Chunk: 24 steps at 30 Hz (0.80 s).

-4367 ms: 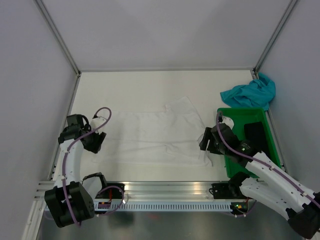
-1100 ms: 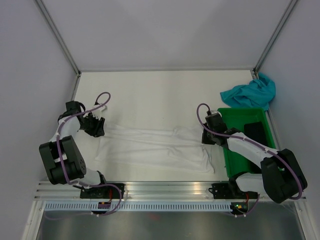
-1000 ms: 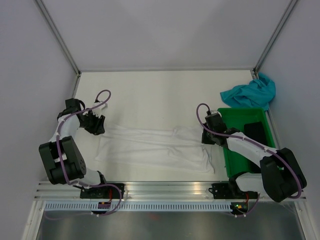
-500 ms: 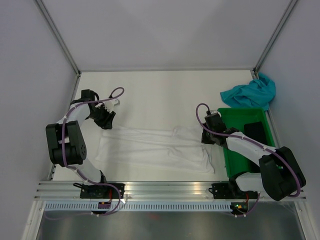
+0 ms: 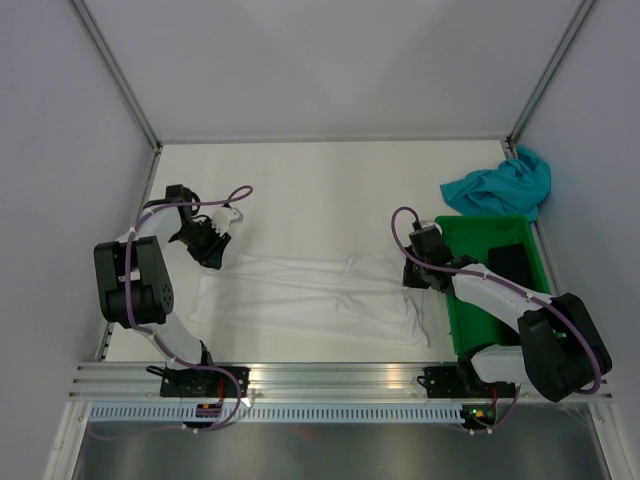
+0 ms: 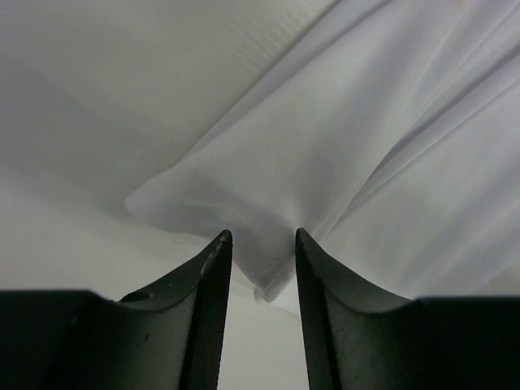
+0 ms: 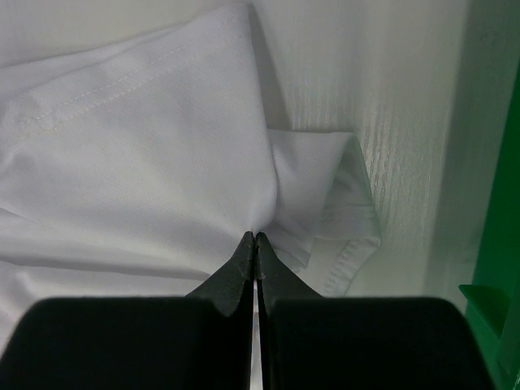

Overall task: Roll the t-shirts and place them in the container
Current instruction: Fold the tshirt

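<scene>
The white t-shirt (image 5: pixel 300 300) lies on the table as a long folded band between the two arms. My left gripper (image 5: pixel 212 254) is at the band's far-left corner. In the left wrist view its jaws (image 6: pixel 258 240) stand apart, with a corner of the white t-shirt (image 6: pixel 366 146) lying between the tips. At the band's right end my right gripper (image 5: pixel 410 277) is shut; the right wrist view shows the fingertips (image 7: pixel 257 237) pinching a fold of the white t-shirt (image 7: pixel 146 146). The teal-blue t-shirt (image 5: pixel 500 185) is bunched at the far right.
A green crate (image 5: pixel 490 222) stands right of the white t-shirt, close to my right arm; its wall (image 7: pixel 500 244) shows at the right edge of the right wrist view. Grey walls enclose the table on three sides.
The shirt has gone from a wide spread to a narrower folded band. My left gripper has swung from the table's left edge toward the shirt's far-left corner. The right gripper has moved down and sideways.
</scene>
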{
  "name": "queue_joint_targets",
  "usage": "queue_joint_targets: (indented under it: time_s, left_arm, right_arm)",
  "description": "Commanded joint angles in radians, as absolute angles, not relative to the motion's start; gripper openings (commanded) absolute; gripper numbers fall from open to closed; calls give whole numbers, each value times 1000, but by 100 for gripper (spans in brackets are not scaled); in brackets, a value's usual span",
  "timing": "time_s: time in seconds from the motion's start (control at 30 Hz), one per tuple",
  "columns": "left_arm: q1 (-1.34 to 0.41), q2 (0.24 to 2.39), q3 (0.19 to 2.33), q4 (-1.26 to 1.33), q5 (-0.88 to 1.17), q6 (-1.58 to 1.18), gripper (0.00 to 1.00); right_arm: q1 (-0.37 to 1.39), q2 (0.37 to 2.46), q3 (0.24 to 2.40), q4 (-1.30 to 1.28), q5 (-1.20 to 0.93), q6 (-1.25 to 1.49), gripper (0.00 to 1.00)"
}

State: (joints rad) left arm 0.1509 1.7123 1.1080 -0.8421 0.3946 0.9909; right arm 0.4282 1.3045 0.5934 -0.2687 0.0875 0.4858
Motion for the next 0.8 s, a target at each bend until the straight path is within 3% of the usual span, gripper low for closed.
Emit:
queue_joint_targets:
  time_s: [0.0, 0.3, 0.47, 0.77]
  left_arm:
    - [152, 1706, 1123, -903, 419, 1068, 42]
    - [152, 1732, 1097, -919, 350, 1127, 44]
    - [152, 1714, 1097, -920, 370, 1143, 41]
    - [152, 1680, 1060, -905, 347, 1187, 50]
  right_arm:
    - [431, 1308, 606, -249, 112, 479, 0]
    - [431, 1312, 606, -245, 110, 476, 0]
    - [431, 1307, 615, -255, 115, 471, 0]
    - [431, 1312, 623, -256, 114, 466, 0]
